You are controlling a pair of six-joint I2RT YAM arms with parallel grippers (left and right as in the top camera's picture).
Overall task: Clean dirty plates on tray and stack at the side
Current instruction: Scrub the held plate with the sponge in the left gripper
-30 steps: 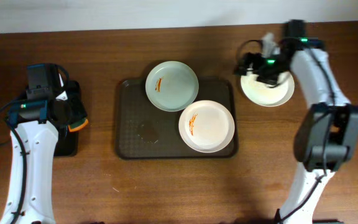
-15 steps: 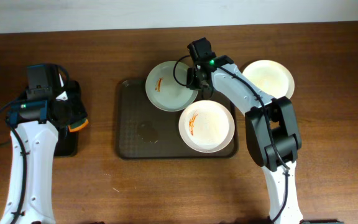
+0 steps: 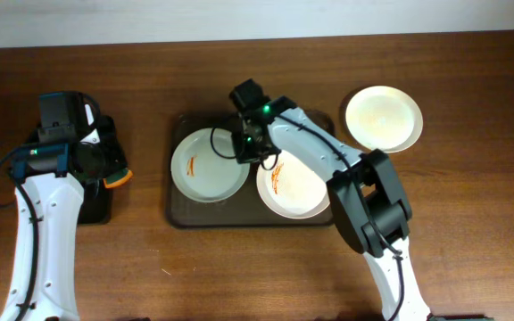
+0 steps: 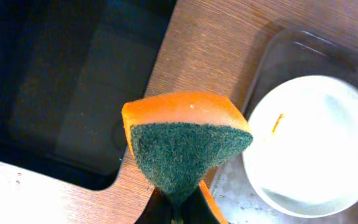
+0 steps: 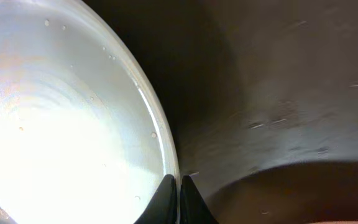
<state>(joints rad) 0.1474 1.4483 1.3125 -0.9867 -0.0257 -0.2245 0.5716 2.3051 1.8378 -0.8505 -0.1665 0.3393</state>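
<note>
The dark brown tray (image 3: 194,214) holds two plates. The left plate (image 3: 205,168) has a small orange smear, and my right gripper (image 3: 250,148) is shut on its right rim. In the right wrist view the fingertips pinch that plate's edge (image 5: 160,149) over the tray floor (image 5: 278,74). The second plate (image 3: 300,187), streaked with orange sauce, lies just right of it. A third, clean plate (image 3: 383,119) rests on the table right of the tray. My left gripper (image 3: 105,169) is shut on an orange and green sponge (image 4: 188,143), held above the table left of the tray (image 4: 272,62).
A smaller black tray (image 3: 96,207) sits under the left arm, seen dark in the left wrist view (image 4: 55,93). The right arm reaches across the tray's back right corner. Bare wooden table surrounds both trays.
My right arm swung from the clean plate at the right over to the tray, shut on the pale plate's rim, and pulled it from the tray's back to its left side. The left arm barely moved.
</note>
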